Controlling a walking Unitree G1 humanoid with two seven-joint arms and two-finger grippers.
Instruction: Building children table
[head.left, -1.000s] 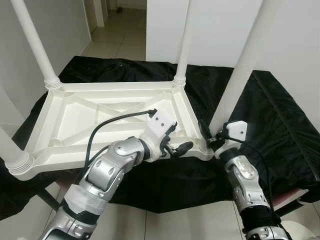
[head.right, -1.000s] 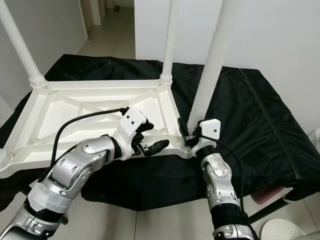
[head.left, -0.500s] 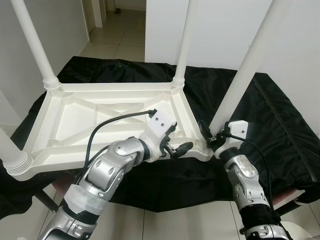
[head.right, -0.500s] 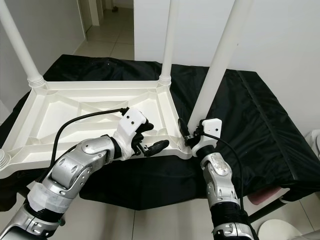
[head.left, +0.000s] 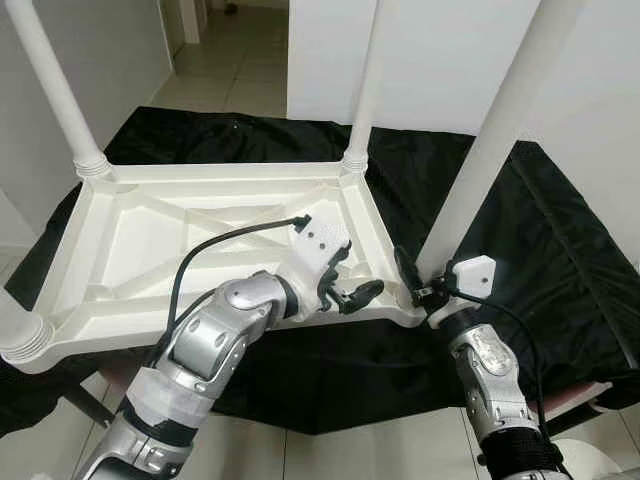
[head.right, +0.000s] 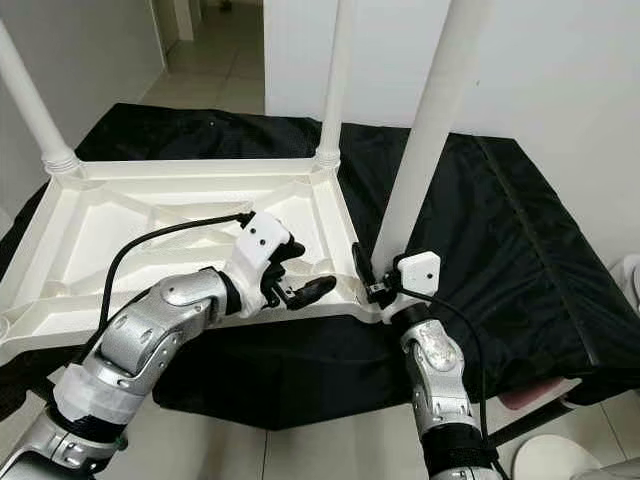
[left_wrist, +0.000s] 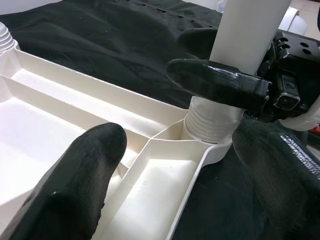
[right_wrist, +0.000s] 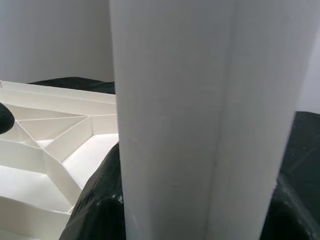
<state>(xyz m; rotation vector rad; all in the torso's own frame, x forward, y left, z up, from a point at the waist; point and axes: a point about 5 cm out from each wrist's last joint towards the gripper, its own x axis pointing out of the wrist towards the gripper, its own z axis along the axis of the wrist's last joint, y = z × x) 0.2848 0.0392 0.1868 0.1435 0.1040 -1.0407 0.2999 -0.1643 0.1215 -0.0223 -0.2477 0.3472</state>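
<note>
White plastic, ribbed underneath, the children table lies upside down on a black-draped counter, its legs pointing up. At the table's near corner, the right hand clasps the base of the near leg, seated in its threaded socket. The left hand hovers over the table's near rim beside that leg, fingers spread. Beyond the table: white walls, tiled hallway.

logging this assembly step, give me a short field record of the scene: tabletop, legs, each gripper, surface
tabletop: white tabletop upside down, ribbed underside up
legs: white legs upright at its corners
near-right leg: tilted, base at its corner socket
right gripper: shut on the near-right leg by its base
left gripper: open, at the tabletop's near edge
surface: black cloth
</note>
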